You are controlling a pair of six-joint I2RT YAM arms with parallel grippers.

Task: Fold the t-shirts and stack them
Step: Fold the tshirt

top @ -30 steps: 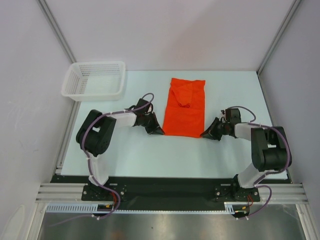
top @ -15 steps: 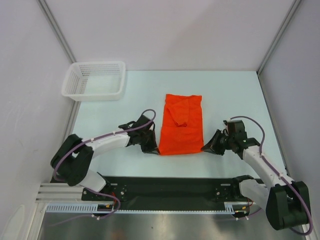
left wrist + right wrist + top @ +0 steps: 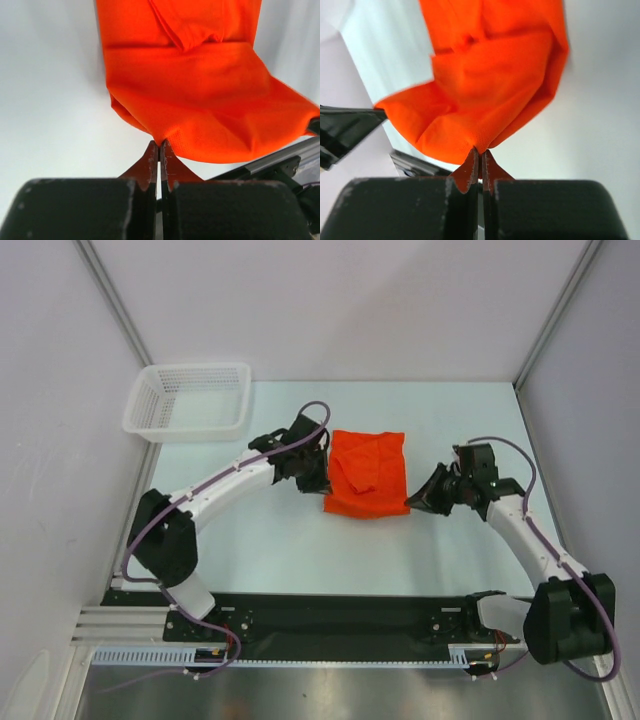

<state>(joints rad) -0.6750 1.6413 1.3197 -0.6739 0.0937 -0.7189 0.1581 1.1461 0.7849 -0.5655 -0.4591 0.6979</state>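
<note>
White table surface [image 3: 300,540] is seen from above, enclosed by pale walls and framed with metal rails, and a white mesh basket [image 3: 190,427] is set at its far left corner. 1 orange-red t-shirt [image 3: 367,475] is found near the middle of the table, well apart from the basket, gathered into a compact, roughly square shape with a sleeve folded over its upper face. Its near-left corner is gripped by the left gripper [image 3: 322,487], and its near-right corner by the right gripper [image 3: 412,505], so that the garment is flanked by the 2 arms. In the left wrist view, the jaws of the left gripper [image 3: 160,150] are pressed together on a thin point of cloth, from which the t-shirt [image 3: 200,115] is spread upward and outward in a loose, bulging sheet, with bare table shown beside it. In the right wrist view, the jaws of the right gripper [image 3: 480,155] are likewise closed tight on a gathered corner, and the t-shirt [image 3: 495,95] is seen billowing away from them in soft creases. The near edge of the cloth is held up between the 2 pinched corners, while the far part is laid on the table. Purple cables are routed along both arms.
</note>
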